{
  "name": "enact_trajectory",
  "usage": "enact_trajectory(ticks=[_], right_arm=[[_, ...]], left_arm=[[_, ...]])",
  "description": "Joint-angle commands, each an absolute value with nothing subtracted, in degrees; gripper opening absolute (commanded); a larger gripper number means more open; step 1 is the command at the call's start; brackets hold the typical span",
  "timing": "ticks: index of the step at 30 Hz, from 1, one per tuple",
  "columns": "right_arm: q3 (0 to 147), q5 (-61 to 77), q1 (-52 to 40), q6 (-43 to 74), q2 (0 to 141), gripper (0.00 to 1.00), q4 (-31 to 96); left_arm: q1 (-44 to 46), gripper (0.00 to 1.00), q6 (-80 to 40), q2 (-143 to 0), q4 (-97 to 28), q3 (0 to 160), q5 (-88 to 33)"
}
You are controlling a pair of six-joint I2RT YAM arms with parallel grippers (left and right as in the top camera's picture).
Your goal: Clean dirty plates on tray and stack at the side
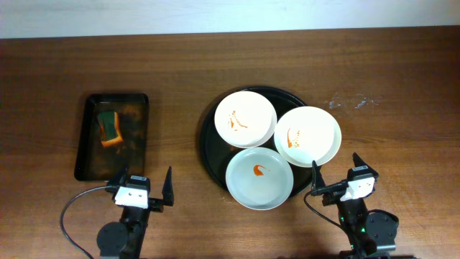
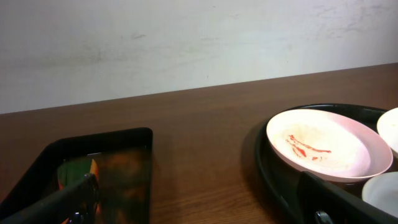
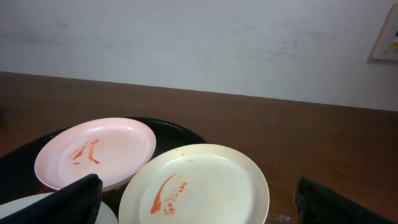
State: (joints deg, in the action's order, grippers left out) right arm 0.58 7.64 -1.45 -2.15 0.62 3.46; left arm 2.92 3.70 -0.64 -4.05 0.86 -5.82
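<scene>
Overhead, a small rectangular tray (image 1: 85, 155) holding a green-and-orange sponge (image 1: 109, 128) lies ahead of the left gripper (image 1: 144, 180), slightly to its left. That gripper's fingers are spread wide, holding nothing. Ahead and to its right sits the round black tray (image 1: 208, 144) with three dirty plates: far plate (image 1: 245, 119), near plate (image 1: 259, 178) and right plate (image 1: 307, 135), which overhangs the rim. The right gripper (image 1: 335, 170), likewise spread and empty, sits just behind the right plate.

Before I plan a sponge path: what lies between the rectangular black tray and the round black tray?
Nothing but bare brown wooden tabletop between the rectangular black tray and the round black tray, in the overhead view.
</scene>
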Motion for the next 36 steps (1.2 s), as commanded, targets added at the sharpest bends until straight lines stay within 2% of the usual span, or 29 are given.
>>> enact_trajectory(ticks=[1, 5, 8, 14, 17, 23, 28, 32, 36], right_arm=[[0.3, 8.4, -1.1, -2.6, 0.4, 0.99, 3.7], [0.3, 8.4, -1.1, -2.5, 0.4, 0.99, 3.6], [1.7, 7.0, -1.1, 7.1, 0.4, 0.99, 4.6], [12.8, 6.9, -1.1, 9.6, 3.2, 0.99, 20.4], [19.0, 6.9, -1.1, 9.6, 9.2, 0.99, 26.5], [39.4, 7.1, -1.1, 10.0, 33.8, 0.99, 43.1], [53.8, 7.6, -1.1, 8.5, 51.5, 0.99, 52.4], [53.9, 8.5, -1.1, 8.4, 52.2, 0.99, 52.1], [53.9, 8.4, -1.1, 8.5, 52.2, 0.99, 52.1]], left_arm=[[2.5, 0.99, 4.8, -0.4, -4.0, 0.5, -6.7], [2.5, 0.99, 3.0, -0.4, -3.9, 0.6, -7.7], [2.5, 0.99, 3.0, -1.7, -9.2, 4.1, -6.0], [2.5, 0.99, 3.1, -17.3, -18.7, 19.3, -3.0], [2.5, 0.99, 3.1, -28.1, -22.9, 27.7, -3.0], [2.5, 0.99, 3.1, -49.3, -39.8, 47.4, -3.0], [2.5, 0.99, 3.1, -51.7, -44.7, 50.7, -3.6], [1.6, 0.99, 2.8, -55.2, -42.1, 52.9, -3.0], [-8.2, 0.99, 1.7, -73.8, -42.2, 65.1, -3.0]])
